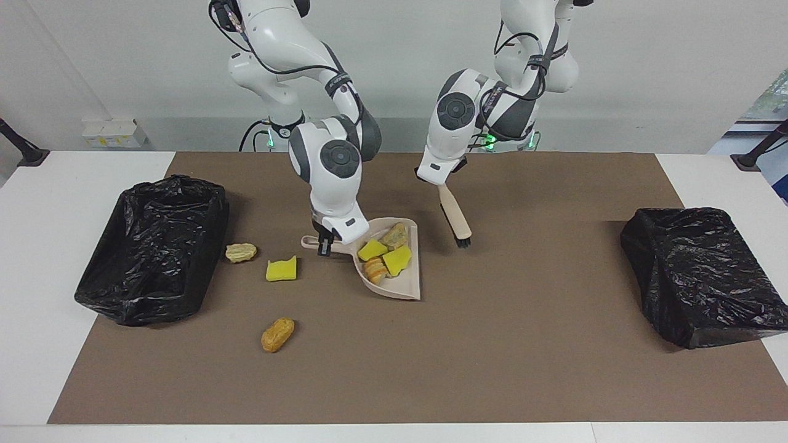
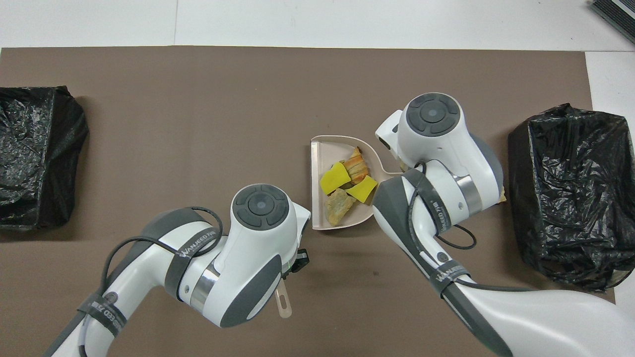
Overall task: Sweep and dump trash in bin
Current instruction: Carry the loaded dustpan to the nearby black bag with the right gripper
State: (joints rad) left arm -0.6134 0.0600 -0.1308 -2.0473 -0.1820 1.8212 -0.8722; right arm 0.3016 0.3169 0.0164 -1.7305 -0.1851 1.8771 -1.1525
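Beige plastic dustpan (image 1: 394,271) held four scraps (image 1: 383,255) | right gripper (image 1: 325,241) clamped its handle | left gripper (image 1: 438,183) clamped beige black-bristled brush (image 1: 455,216) beside dustpan | judged: collecting; next, four scraps (image 1: 281,269) toward black-lined bin (image 1: 151,246).

- Facing view: high across the table (image 1: 37,246), looking at the robots, wide enough for the whole brown mat (image 1: 523,344).
- Overhead view: above the robots' end, looking steeply down, closer.
- Shared by the 2: mat, dustpan (image 1: 400,286), both black bins (image 1: 148,246).

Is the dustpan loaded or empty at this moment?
Loaded: the dustpan holds four scraps, two yellow and two brown; three more lie on the mat.
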